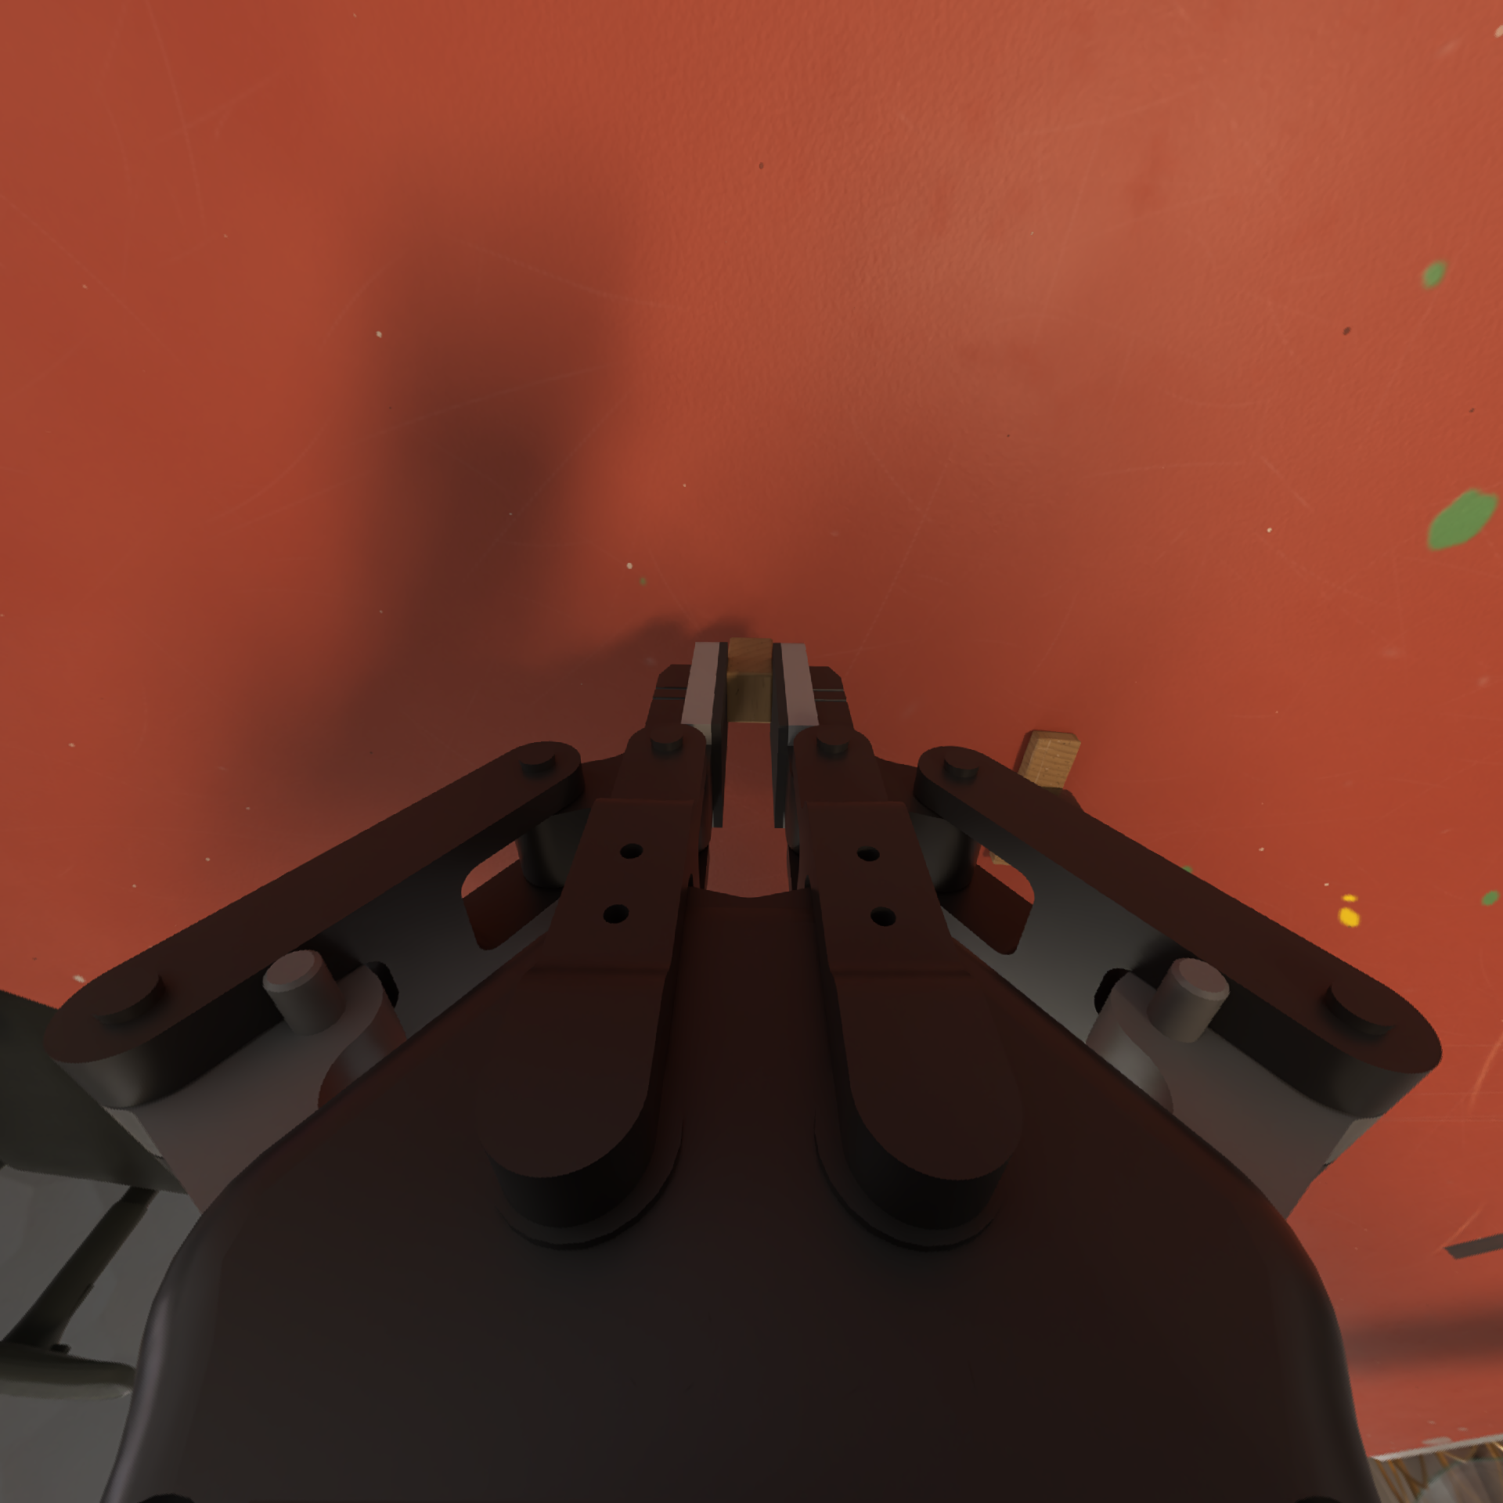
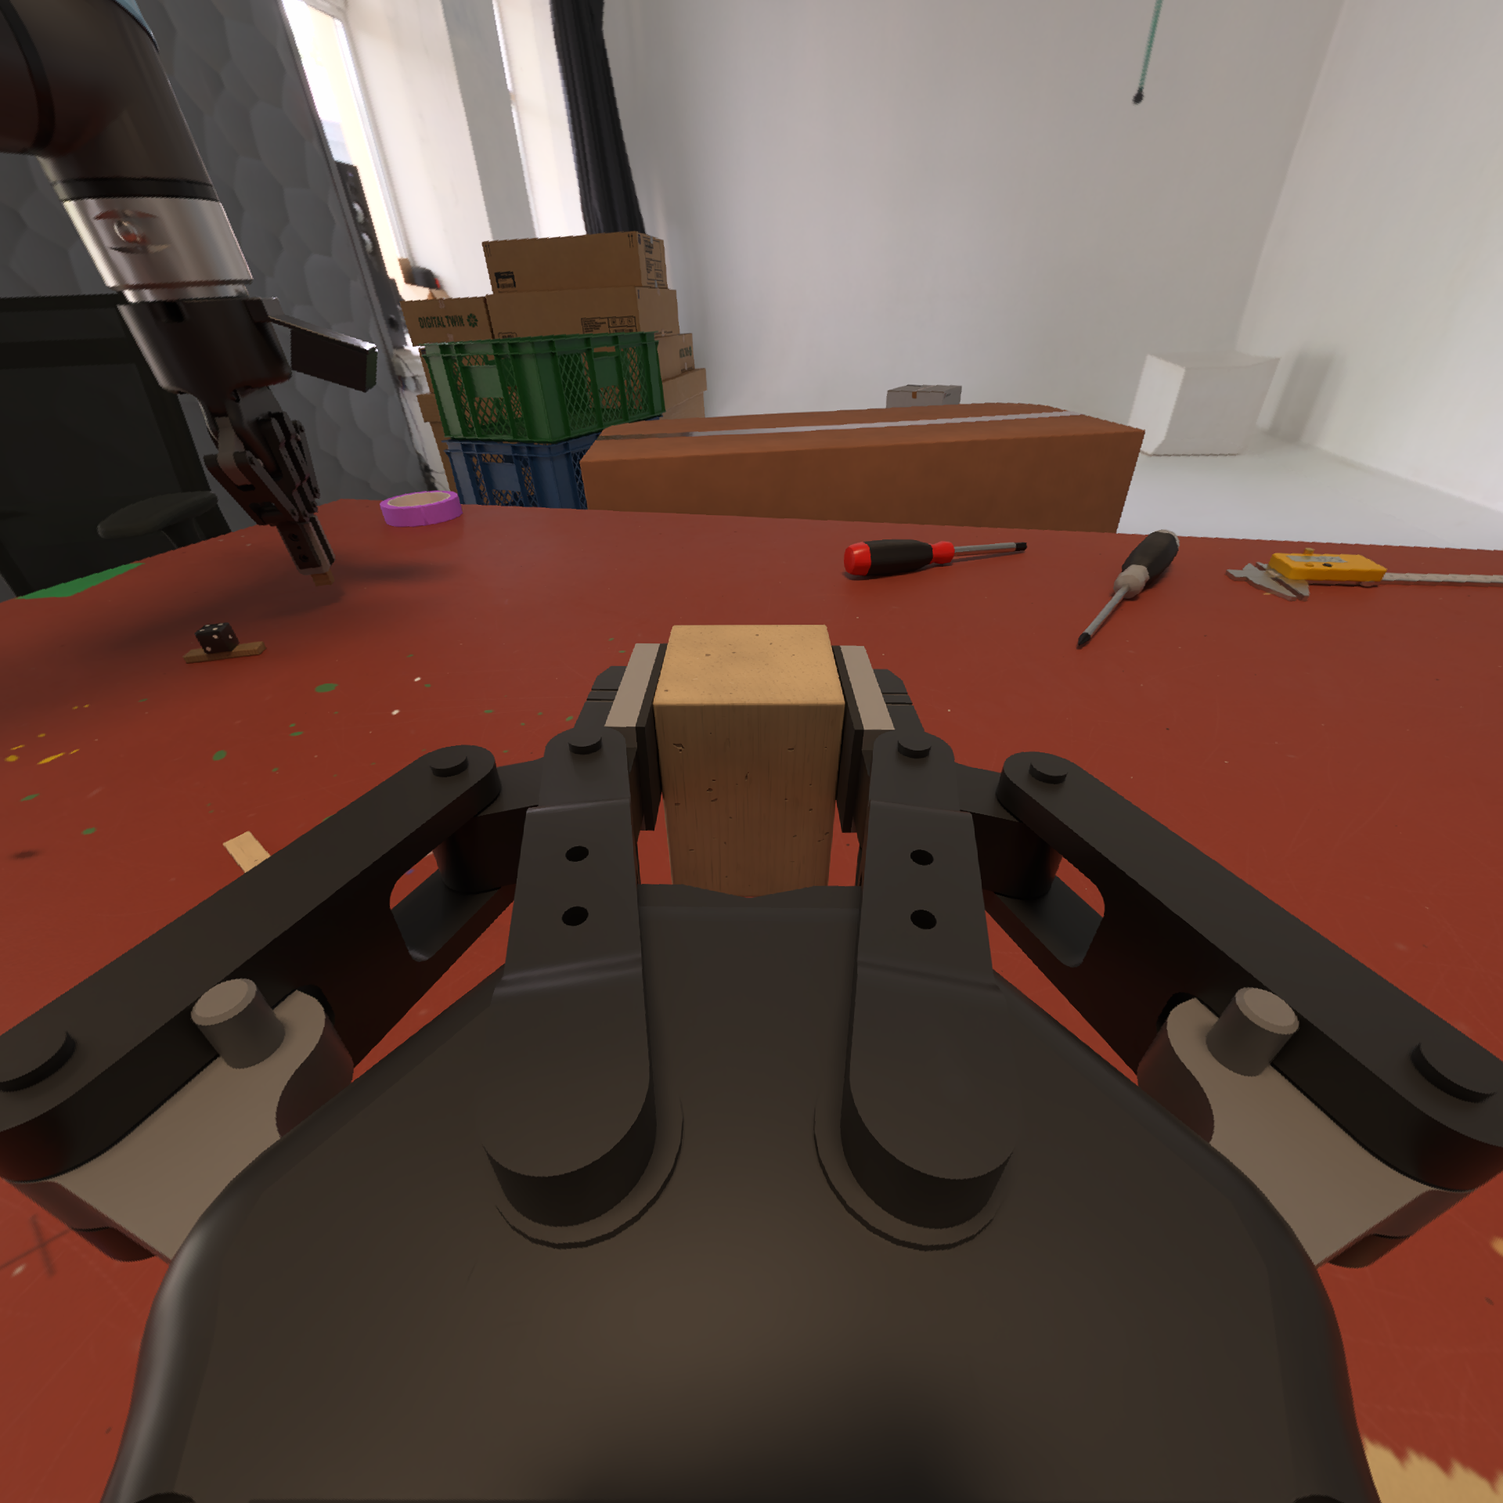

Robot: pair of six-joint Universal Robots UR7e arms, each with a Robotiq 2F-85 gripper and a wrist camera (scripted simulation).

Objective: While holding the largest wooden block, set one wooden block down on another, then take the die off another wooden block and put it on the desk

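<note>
Meanwhile, at the left of the right wrist frame, the left hand (image 2: 319, 569) pinches a small wooden block (image 1: 749, 679) low over the red table (image 2: 1057, 773). Just below it, a dark die (image 2: 216, 637) sits on a flat wooden block (image 2: 225, 651). At frame centre, the right hand (image 2: 748, 691) grips the largest wooden block (image 2: 748, 756). Two screwdrivers (image 2: 927, 557) lie at upper right.

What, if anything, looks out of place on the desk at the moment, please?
Nothing looks damaged or spilled. The die sits on a thin wooden block, as expected. The only blemishes are green and yellow paint flecks on the red desk.
</note>
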